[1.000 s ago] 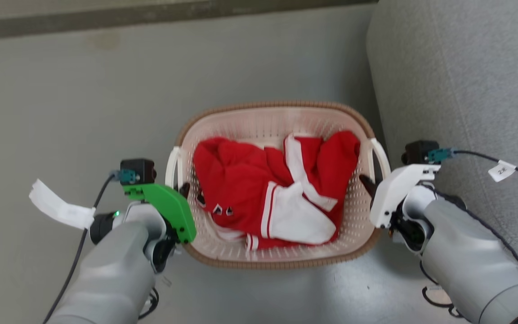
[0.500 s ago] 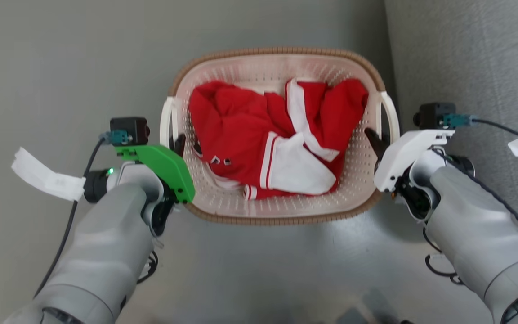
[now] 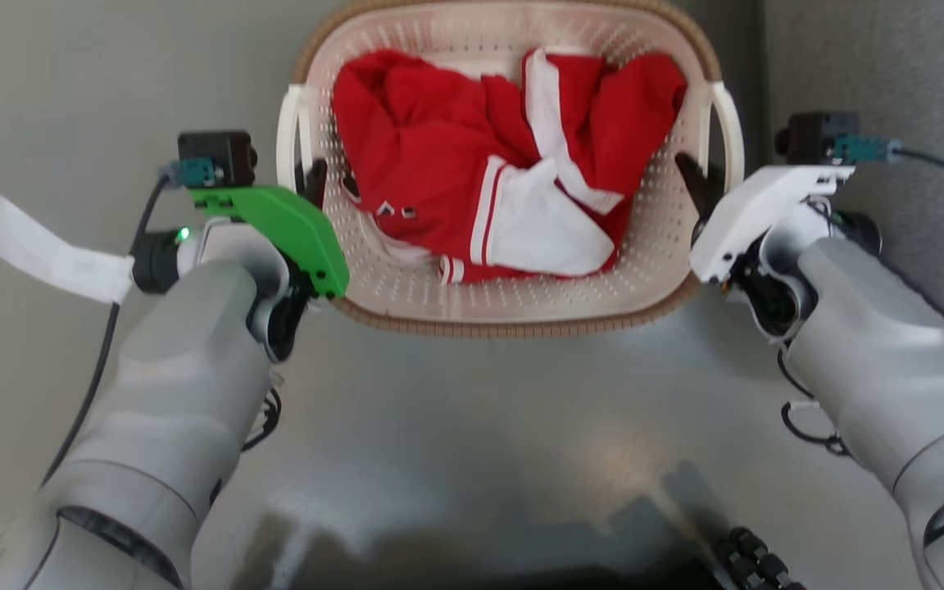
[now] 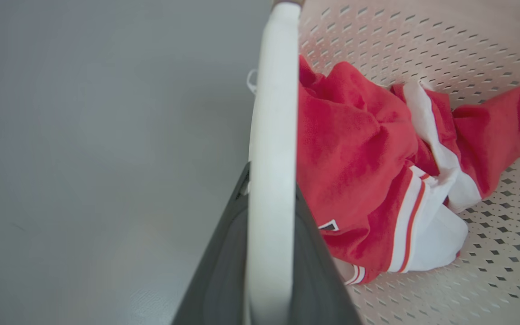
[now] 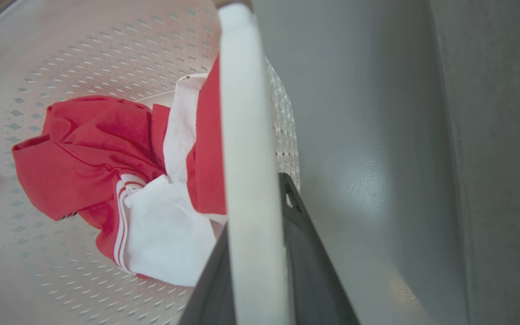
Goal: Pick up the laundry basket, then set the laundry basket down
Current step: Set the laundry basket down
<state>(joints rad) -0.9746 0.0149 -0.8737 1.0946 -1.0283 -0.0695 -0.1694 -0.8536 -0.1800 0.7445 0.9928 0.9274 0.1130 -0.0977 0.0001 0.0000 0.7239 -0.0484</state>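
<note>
The laundry basket [image 3: 406, 287], cream perforated plastic with a brown rim, is at the top of the head view, its far end cut off by the frame. A red and white garment [image 3: 488, 172] lies inside it. My left gripper [image 3: 312, 176] is shut on the basket's white left handle [image 4: 271, 135], with a dark finger on each side of the bar. My right gripper [image 3: 697, 176] is shut on the white right handle [image 5: 246, 135] in the same way. The two arms flank the basket. Whether its bottom touches the floor is hidden.
Grey upholstered furniture [image 3: 890, 65] stands close to the basket's right side, just beyond my right wrist. Smooth grey floor [image 3: 480, 426] spreads below and to the left. A dark part of my base [image 3: 685, 565] shows at the bottom edge.
The head camera has tilted, so the whole picture has shifted. The basket and both grippers now sit higher in the view and look larger. Both grips on the handles are unchanged.
</note>
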